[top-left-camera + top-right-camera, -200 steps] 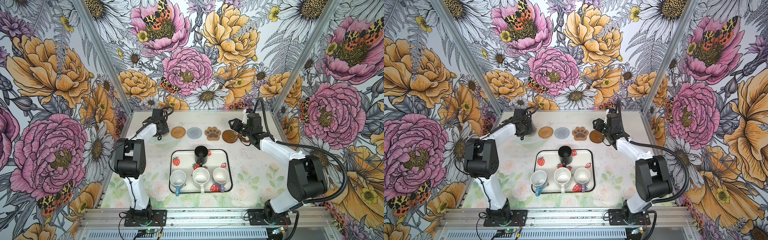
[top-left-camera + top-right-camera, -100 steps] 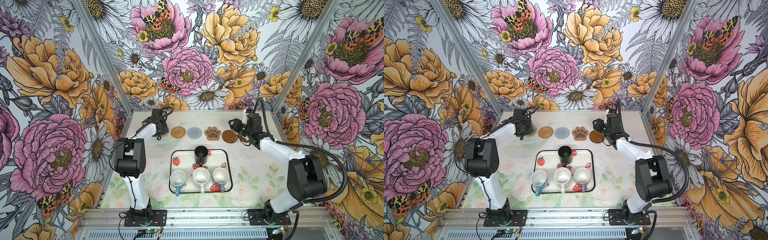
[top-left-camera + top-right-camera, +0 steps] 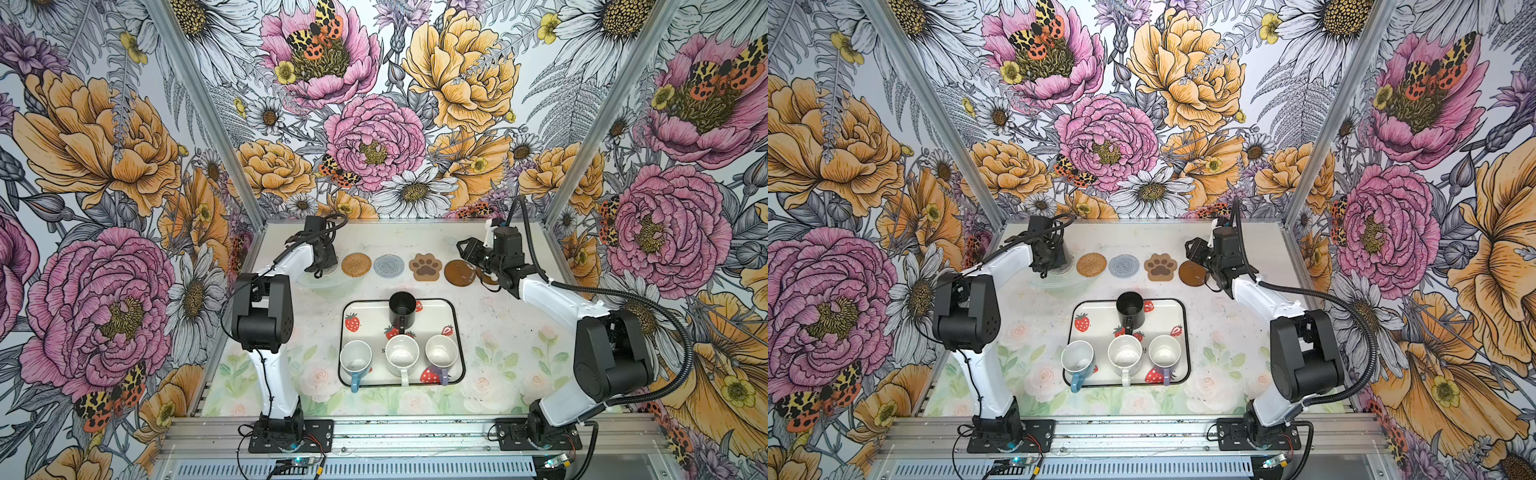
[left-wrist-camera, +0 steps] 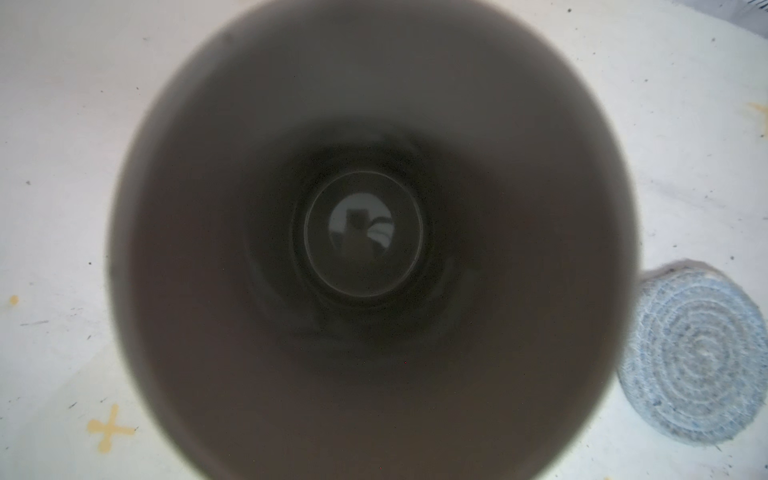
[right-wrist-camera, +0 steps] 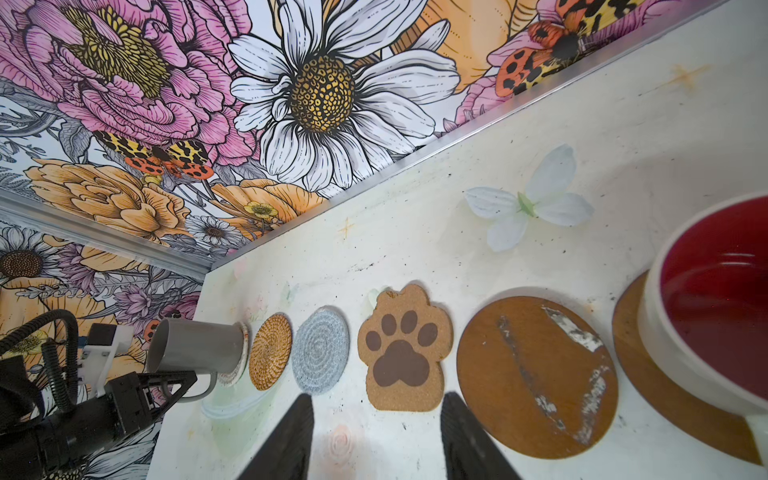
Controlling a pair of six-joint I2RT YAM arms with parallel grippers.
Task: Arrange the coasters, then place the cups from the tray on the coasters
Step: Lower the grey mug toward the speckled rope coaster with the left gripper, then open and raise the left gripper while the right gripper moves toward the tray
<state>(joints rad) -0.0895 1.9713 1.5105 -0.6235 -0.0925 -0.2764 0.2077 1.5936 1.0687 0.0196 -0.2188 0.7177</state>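
The coasters lie in a row at the back: rattan (image 3: pixel 356 264), grey woven (image 3: pixel 388 265), paw (image 3: pixel 425 267) and a brown disc (image 3: pixel 459 272). At the row's left end a grey cup (image 5: pixel 195 349) stands on a whitish patterned coaster (image 5: pixel 240 365), and my left gripper (image 3: pixel 322 266) is shut on it. The left wrist view looks straight down into this cup (image 4: pixel 374 249). The white cup with red inside (image 5: pixel 715 316) stands on another brown disc (image 5: pixel 648 374). Beside it my right gripper (image 5: pixel 377 397) is open and holds nothing. On the tray (image 3: pixel 457 332) stand black (image 3: pixel 402 309), light blue (image 3: pixel 355 358), white (image 3: pixel 402 355) and lilac (image 3: pixel 441 352) cups.
A flat white flower (image 5: pixel 528 208) lies near the back wall, behind the coaster row. The flowered walls close in the table at the back and both sides. Both arms reach to the back, the left one at the row's left end, the right one at its right end.
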